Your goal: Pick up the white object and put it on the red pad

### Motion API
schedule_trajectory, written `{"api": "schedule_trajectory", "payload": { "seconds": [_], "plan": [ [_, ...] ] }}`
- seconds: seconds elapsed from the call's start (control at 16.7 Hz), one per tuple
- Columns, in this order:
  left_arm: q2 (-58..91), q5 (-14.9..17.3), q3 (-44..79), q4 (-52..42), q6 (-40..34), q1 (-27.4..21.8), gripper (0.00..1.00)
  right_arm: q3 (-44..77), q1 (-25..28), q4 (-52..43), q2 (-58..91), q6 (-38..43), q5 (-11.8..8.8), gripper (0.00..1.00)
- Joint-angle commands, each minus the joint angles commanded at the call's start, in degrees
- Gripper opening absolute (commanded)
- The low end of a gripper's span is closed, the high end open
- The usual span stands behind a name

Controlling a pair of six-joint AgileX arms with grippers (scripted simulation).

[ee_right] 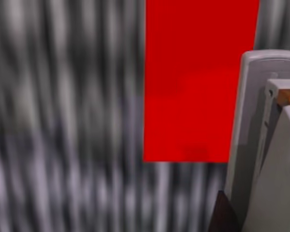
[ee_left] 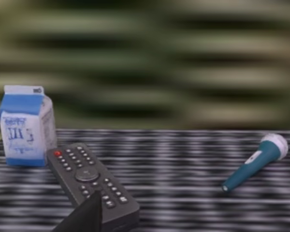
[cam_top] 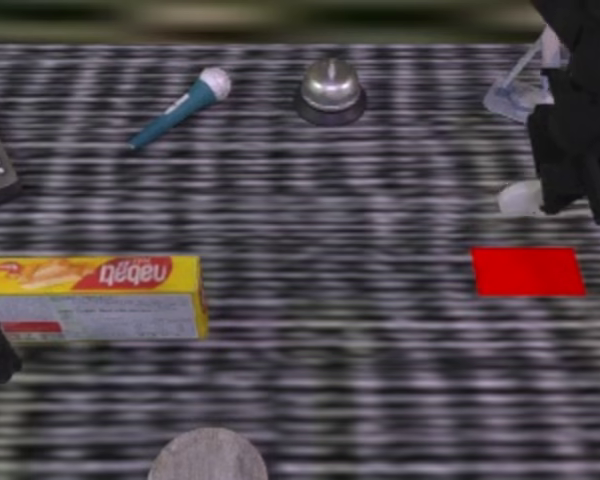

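The white bar [cam_top: 520, 197] sits at the table's right side, just above the red pad [cam_top: 528, 271] in the top view, with only its rounded end poking out from under the right gripper [cam_top: 580, 195]. In the right wrist view the bar [ee_right: 261, 145] is at the lower right side, pale grey-white with a small orange bit near its tip, and the pad [ee_right: 198, 82] lies right behind it. It looks like the fingers are around the bar, but I honestly can't tell if they're clamped on it or just straddling it, and I can't tell if it's off the table yet.

Handling guess: it reads as a stiff, light plastic stick, smooth and probably a bit slippery. I'd take it across the narrow width near the middle so it doesn't swing or twist out. It's long next to the pad, so it needs lining up with the pad's long side.

The left gripper [ee_left: 84, 217] is parked at the left edge of the table; only a dark tip shows, so no call on its fingers.

Count of the rest: one black remote [ee_left: 89, 181], one milk carton [ee_left: 25, 126], one teal mic [cam_top: 180, 107], one silver bell [cam_top: 332, 90], one yellow box [cam_top: 95, 297], one clear stand [cam_top: 520, 90] at the far right, and one grey disc [cam_top: 208, 458] at the near edge. One bar, one pad.
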Motion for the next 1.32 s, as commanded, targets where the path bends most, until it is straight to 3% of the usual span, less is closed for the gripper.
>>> {"api": "schedule_trajectory", "payload": {
  "seconds": [0.42, 0.72, 1.32],
  "plan": [
    [0.0, 0.0, 0.0, 0.0, 0.0, 0.0, 1.0, -12.22, -0.2, 16.76, 4.12, 0.18, 0.05, 0.0],
    [0.0, 0.0, 0.0, 0.0, 0.0, 0.0, 1.0, -13.49, -0.2, 18.17, 4.56, 0.22, 0.04, 0.0],
    [0.0, 0.0, 0.0, 0.0, 0.0, 0.0, 1.0, -13.49, -0.2, 18.17, 4.56, 0.22, 0.04, 0.75]
  ]
}}
